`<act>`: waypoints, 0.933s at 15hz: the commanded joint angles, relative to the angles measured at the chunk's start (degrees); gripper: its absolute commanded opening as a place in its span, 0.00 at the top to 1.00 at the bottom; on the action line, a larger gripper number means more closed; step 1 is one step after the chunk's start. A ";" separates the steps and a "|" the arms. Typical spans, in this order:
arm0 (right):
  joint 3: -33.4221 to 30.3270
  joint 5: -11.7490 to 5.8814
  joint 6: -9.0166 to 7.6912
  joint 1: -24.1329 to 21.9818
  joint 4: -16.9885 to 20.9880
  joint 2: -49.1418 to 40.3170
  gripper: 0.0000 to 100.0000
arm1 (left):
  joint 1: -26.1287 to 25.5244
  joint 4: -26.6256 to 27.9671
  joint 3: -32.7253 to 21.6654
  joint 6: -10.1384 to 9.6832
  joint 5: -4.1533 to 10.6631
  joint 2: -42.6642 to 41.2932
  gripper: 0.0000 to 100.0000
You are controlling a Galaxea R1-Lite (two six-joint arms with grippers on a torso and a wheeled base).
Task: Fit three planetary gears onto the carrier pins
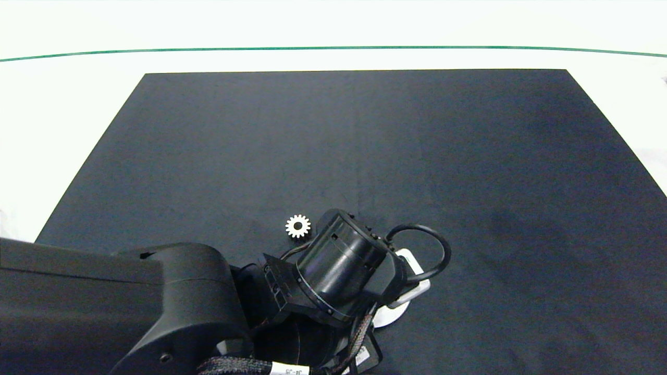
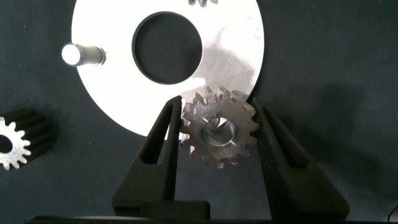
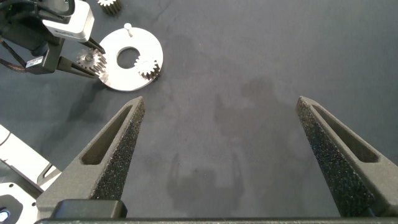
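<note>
My left gripper [image 2: 216,111] is shut on a silvery planetary gear [image 2: 219,132], held at the rim of the white carrier disc [image 2: 112,93]. One bare carrier pin [image 2: 81,54] stands on the disc. A second gear [image 3: 149,67] sits on the disc, seen from the right wrist. A third gear [image 1: 298,226] lies loose on the mat beside the left wrist. The left arm hides most of the disc [image 1: 388,315] in the head view. My right gripper [image 3: 219,102] hangs open high over the bare mat, well away from the disc [image 3: 130,59].
A black mat [image 1: 469,182] covers the white table, with a green line [image 1: 333,49] near the far edge. A black cable loop [image 1: 435,250] curls off the left wrist. The right arm is outside the head view.
</note>
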 commanded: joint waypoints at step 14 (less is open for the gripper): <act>0.09 -0.05 -0.10 0.10 0.21 -0.20 0.00 | 1.47 -0.10 0.01 0.28 0.11 -0.50 0.87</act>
